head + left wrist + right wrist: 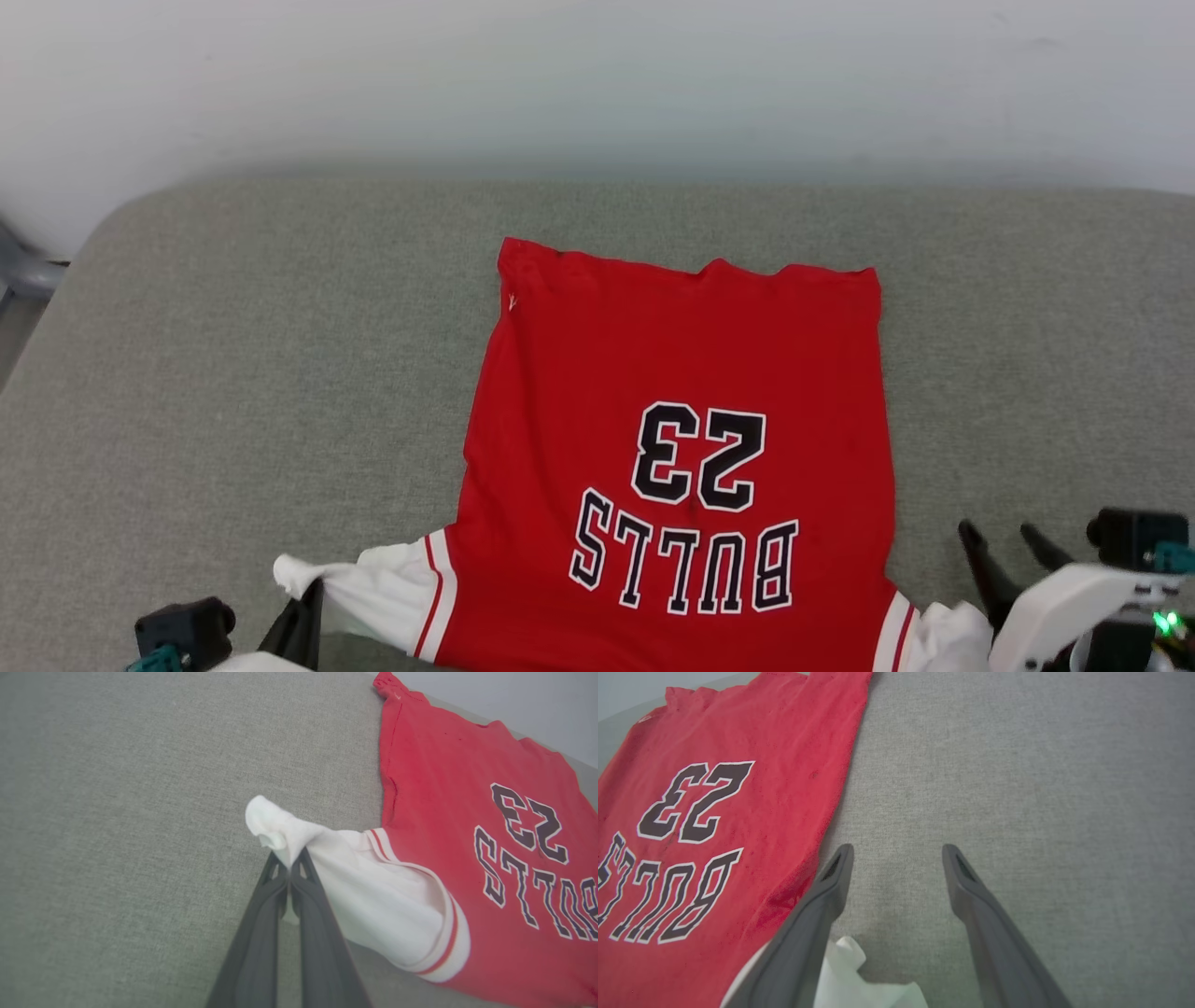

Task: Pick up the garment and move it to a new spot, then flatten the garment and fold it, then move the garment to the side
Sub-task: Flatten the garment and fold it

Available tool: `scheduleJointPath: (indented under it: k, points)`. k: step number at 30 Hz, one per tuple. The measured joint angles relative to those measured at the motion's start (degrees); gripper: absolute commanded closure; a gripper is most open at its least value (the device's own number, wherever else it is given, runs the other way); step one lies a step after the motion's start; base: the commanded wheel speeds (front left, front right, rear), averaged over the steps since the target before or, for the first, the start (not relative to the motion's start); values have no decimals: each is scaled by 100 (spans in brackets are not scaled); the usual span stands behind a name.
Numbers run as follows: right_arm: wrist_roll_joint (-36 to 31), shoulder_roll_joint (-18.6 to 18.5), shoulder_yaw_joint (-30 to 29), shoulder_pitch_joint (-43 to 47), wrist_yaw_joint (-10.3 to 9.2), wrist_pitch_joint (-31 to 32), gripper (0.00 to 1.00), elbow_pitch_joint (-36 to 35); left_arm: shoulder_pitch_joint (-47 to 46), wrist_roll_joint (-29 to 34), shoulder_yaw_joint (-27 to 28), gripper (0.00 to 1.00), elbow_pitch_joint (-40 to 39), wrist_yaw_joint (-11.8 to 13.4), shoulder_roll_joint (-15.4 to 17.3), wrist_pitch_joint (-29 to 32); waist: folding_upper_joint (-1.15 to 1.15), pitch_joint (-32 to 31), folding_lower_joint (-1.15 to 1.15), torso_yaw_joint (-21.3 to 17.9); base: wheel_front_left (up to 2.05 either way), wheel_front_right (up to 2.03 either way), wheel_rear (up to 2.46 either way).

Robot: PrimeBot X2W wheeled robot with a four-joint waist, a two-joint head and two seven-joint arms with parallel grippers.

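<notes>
While the red garment [672, 373] lies spread front-up on the grey padded surface [233, 373], its hem points toward the pale wall [597, 75] and its shoulders toward the robot, so the black, white-outlined "BULLS" and "23" read upside down from the robot's side. The body of it lies mostly flat, with some rumpling along the far hem and a small bunched corner at the far left. It sits a little right of the middle of the surface, with bare grey fabric on both sides. The left gripper [290, 861] has its two dark fingers pressed together on the tip of the white sleeve [373, 891] on the robot's left, and the cloth is pinched into a small knot just past the fingertips. That sleeve is drawn out sideways from the red-and-white striped trim and looks lifted slightly off the surface near the grip. The right gripper [897, 851] has its fingers spread wide with nothing between them, poised over bare grey surface just beside the garment's right edge. The other white sleeve [850, 980] lies crumpled near the base of those fingers; I cannot tell whether it touches them.
</notes>
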Motion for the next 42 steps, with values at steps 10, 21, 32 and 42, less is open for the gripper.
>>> scheduleJointPath:
  k: [10,21,32,42]
  points:
    - [140,-499,-199,-2588,-2,490,0,1726,-949,442,-274,100,-267,-79,-232,-211,0,665,1,430,0,0,0]
    - [349,-1246,159,-4747,-1,1898,0,2903,-1684,738,-547,100,-628,-200,-537,-411,0,1432,1,1092,0,0,0]
    - [268,-1477,558,-5292,-7,2540,7,3457,-2030,808,-716,100,-619,-370,-812,-620,0,2125,0,1518,0,0,0]
    - [550,-1492,695,-5325,-1,2971,100,3694,-2047,767,-711,100,-422,-382,-781,-644,0,1953,0,1437,0,0,0]
